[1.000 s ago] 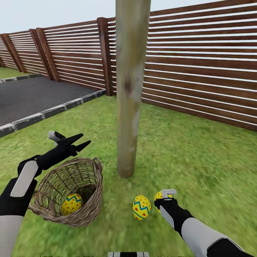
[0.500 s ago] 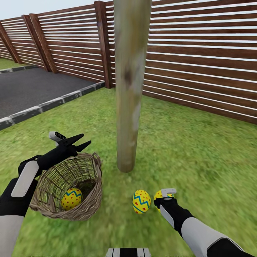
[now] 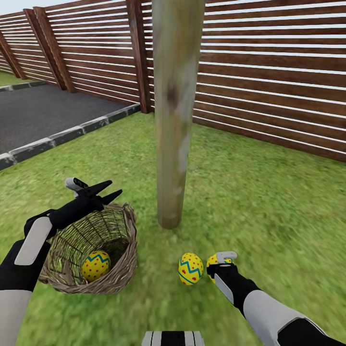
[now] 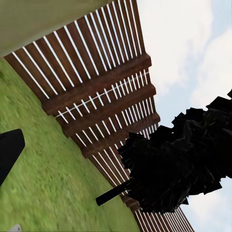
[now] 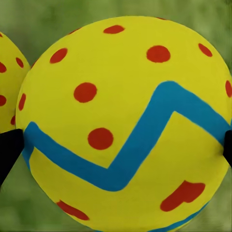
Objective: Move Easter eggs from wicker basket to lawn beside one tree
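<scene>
The right end effector (image 3: 217,264) sits low over the lawn (image 3: 269,202), just in front of the base of the tree (image 3: 173,120), with an egg (image 5: 125,125) seated between its two fingers; in the right wrist view a dark fingertip (image 5: 9,150) shows at each flank of that egg, so it is judged to be grasping it, though whether the egg already rests on the grass cannot be told. A second egg (image 3: 190,268) stands on the lawn just beside the held one, on the basket side, near the trunk and upright on its blunt end. The third egg (image 3: 95,265) lies in the bottom of the wicker basket (image 3: 122,269), which is tipped with its mouth toward the camera and sits on the grass to the left of the tree. The left end effector (image 3: 113,188) hovers above the far rim of the basket with its fingers parted and nothing between them; its wrist view looks out at the fence (image 4: 96,92) and sky. The relation that governs the coming work: the last egg lies below and back toward the robot from the left end effector, inside the basket's mouth, and the left arm is plainly the nearer. The egg's long axis appears tilted against the weave. Two of three eggs are judged placed or nearly so; releasing the right one and retrieving the basket egg remain.
</scene>
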`<state>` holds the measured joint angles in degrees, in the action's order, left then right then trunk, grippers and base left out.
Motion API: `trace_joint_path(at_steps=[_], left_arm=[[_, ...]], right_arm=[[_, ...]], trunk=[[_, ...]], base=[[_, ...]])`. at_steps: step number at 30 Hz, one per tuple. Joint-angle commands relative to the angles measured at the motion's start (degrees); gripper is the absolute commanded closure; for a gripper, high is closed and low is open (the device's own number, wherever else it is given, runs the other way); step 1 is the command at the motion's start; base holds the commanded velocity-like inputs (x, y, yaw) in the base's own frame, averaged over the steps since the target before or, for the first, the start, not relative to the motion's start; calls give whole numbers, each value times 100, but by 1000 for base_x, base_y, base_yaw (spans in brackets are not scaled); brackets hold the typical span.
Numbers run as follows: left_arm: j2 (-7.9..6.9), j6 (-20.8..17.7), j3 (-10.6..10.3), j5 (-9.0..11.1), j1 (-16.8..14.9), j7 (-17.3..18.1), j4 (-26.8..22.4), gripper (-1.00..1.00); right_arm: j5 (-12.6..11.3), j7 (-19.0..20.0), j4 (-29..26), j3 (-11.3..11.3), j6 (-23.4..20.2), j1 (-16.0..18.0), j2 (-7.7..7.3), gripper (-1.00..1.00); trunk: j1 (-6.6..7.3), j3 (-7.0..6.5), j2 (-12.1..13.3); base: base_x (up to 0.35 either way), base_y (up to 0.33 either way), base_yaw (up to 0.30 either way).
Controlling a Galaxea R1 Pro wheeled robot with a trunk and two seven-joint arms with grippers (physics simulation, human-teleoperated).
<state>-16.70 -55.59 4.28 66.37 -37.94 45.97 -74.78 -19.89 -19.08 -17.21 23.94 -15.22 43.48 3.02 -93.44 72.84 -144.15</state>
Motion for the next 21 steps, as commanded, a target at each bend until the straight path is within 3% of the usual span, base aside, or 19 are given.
trace_joint_path(at_steps=[1, 8, 16, 18, 21], left_arm=[[0, -22, 3, -3, -3, 18, 0, -100], [0, -22, 3, -1, -1, 18, 5, -100], [16, -22, -8, -3, -3, 9, -1, -100], [22, -21, -11, -5, -3, 9, -1, -100], [143, -16, -6, -17, -1, 4, -1, -100]], right_arm=[[-41, -40, -11, 49, -34, 4, -4, 100], [-38, -43, -11, 49, -34, 3, -4, 100], [-34, -89, -153, 49, -37, 25, -23, 100], [-60, -249, -47, 43, -40, 218, -24, 100], [-60, -419, 94, 40, -27, 368, -3, 100]], trunk=[[-1, 4, -2], [-1, 4, -2], [-22, 182, -12], [-27, 226, -15], [-35, 292, -19]], base=[[289, 0, 0], [130, 0, 0], [1, 0, 0], [0, 0, 0], [0, 0, 0]])
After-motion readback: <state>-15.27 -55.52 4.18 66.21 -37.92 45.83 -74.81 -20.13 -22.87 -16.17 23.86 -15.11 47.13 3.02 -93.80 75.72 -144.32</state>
